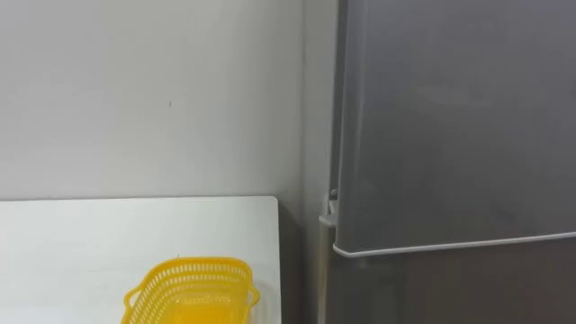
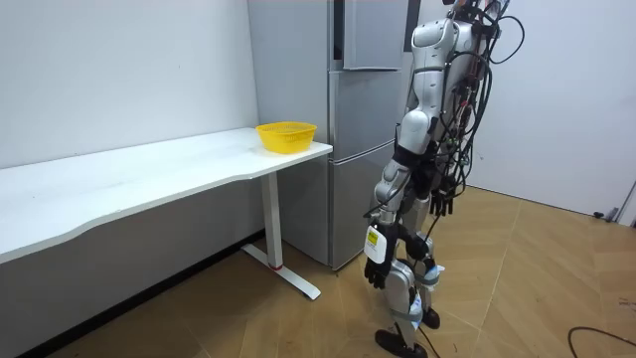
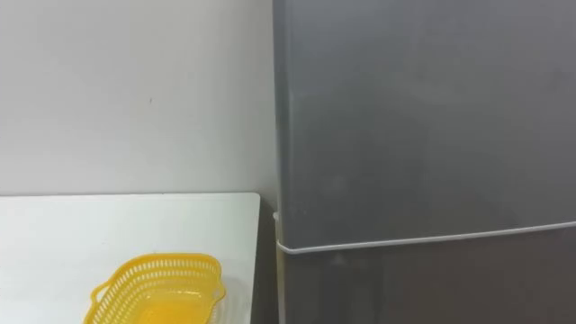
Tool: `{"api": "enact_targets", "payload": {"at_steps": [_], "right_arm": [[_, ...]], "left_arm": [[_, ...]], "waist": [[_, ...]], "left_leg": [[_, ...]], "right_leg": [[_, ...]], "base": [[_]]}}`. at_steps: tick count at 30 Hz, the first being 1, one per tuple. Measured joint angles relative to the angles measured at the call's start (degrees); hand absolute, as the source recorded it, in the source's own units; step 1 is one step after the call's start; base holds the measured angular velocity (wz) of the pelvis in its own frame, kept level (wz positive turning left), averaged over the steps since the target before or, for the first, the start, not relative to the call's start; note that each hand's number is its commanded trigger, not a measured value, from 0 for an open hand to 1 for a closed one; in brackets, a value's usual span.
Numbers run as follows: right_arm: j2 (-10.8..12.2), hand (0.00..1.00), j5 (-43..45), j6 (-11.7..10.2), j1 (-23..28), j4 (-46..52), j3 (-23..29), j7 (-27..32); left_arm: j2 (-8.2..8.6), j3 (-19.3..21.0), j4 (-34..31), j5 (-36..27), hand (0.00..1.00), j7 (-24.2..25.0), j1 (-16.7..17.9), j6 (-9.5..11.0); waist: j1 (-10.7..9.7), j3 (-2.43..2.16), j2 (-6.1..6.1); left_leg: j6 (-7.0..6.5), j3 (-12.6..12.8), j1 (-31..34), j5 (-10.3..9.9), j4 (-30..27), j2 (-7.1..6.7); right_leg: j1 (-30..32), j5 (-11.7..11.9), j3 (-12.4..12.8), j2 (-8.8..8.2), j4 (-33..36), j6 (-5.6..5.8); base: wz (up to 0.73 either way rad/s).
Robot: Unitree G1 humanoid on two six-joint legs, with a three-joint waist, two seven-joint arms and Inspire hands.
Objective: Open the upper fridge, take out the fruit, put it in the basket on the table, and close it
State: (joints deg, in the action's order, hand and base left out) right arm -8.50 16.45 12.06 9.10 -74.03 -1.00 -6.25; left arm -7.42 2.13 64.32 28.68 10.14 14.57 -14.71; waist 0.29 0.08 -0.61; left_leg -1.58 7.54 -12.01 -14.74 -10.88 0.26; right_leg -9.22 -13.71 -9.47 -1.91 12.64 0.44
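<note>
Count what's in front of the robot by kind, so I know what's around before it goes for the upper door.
basket: 1, yellow, on the table near the end next to the fridge
table: 1, white
fridge: 1, grey
Total: 3

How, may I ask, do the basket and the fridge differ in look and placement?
The basket is yellow and latticed; the fridge is grey and smooth. The basket is small and sits on the white table; the fridge is tall and stands on the floor beside it. Both stand untouched.
</note>
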Motion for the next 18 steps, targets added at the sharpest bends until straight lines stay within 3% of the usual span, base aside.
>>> {"api": "enact_targets", "payload": {"at_steps": [18], "right_arm": [[0.1,0.00,-0.4,-0.1,0.0,0.2,0.0,2.7]], "left_arm": [[0.18,0.1,-0.1,-5.4,0.00,-1.1,0.7,0.1]], "waist": [[0.1,-0.01,-0.57]], "left_leg": [[0.00,0.0,0.0,0.0,0.1,-0.03]], "right_leg": [[0.0,0.0,-0.1,0.01,0.0,0.00]], "base": [[0.00]]}}
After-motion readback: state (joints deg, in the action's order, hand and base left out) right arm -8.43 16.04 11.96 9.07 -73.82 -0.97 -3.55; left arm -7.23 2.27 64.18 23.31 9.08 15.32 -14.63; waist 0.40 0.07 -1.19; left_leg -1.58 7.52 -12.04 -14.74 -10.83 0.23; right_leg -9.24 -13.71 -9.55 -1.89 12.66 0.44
